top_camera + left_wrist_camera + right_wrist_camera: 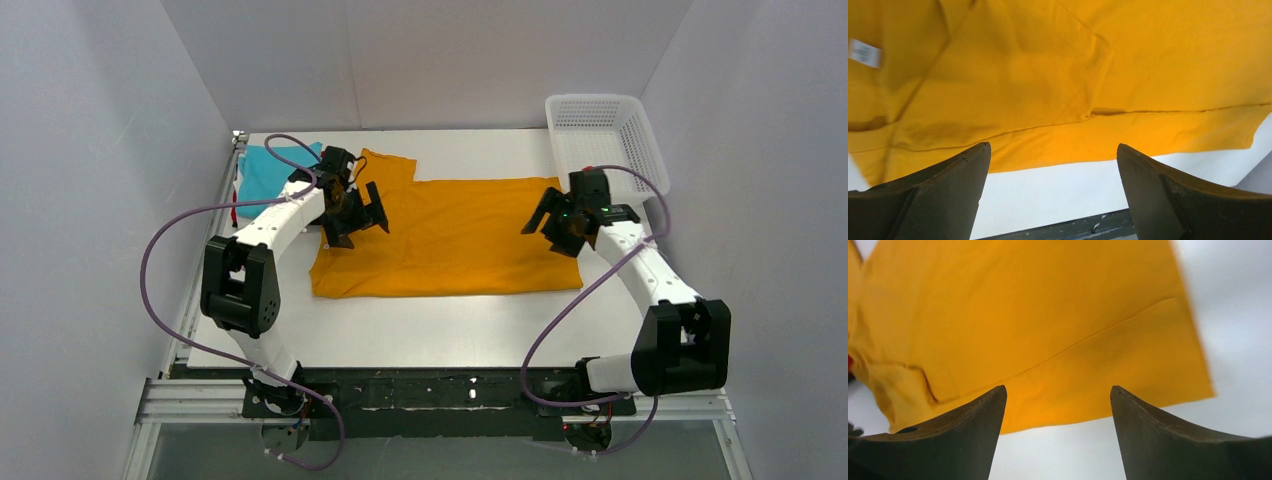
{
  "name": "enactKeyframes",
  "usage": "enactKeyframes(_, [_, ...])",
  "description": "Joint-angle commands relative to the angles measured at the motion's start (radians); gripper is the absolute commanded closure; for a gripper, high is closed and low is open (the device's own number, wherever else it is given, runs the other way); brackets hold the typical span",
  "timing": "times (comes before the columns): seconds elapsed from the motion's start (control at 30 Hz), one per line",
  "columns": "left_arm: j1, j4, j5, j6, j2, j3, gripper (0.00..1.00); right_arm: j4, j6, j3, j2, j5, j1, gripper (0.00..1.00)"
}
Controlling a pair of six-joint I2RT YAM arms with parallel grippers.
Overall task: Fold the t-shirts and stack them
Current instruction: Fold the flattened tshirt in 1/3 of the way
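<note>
So, reading the overhead view from the near edge outward:

Table: a bare white strip is showing at 6 o'clock, between the arm bases and the cloth.

Left gripper: it's hanging over the 9 o'clock end of the orange t-shirt. The jaws are gaping wide and gripping nothing. On its wrist cam the fingers are standing well apart, with only cloth and table showing between them.

Right gripper: same deal at the 3 o'clock end. It's spread wide and holding nothing, and its fingers are framing the shirt's corner and some bare table.

Orange t-shirt: it's lying flat mid-table with its long side running 9 to 3. One layer is folded over another, so a straight edge is showing along its length. A sleeve is poking out toward 11 o'clock.

White tag: it's showing on the cloth at the left edge of the left wrist view.

Turquoise t-shirt: it's sitting at the 10 o'clock corner, partly behind the left arm. I can't tell if it's touching the orange one.

Basket: white mesh, sitting at the 1 o'clock corner, right up against the orange t-shirt.
</note>
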Motion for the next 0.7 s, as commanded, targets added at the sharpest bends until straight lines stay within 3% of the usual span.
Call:
enactKeyframes(0.0, [-0.026,0.051,0.091,-0.040,0.046,-0.071,0.02,0.146,0.001,0.002,0.120,-0.090,0.132,0.16])
enactKeyframes(0.17, [-0.028,0.046,0.103,-0.047,0.123,-0.094,0.02,0.217,0.002,0.014,0.262,-0.095,0.155,0.16])
enactKeyframes(0.3, [-0.036,0.056,0.117,-0.055,0.148,-0.151,0.02,0.223,0.009,-0.045,0.284,-0.081,0.161,0.16])
enactKeyframes(0.67, [-0.120,0.049,0.068,-0.090,-0.037,-0.424,0.02,0.145,0.089,-0.337,0.081,-0.148,0.164,0.16])
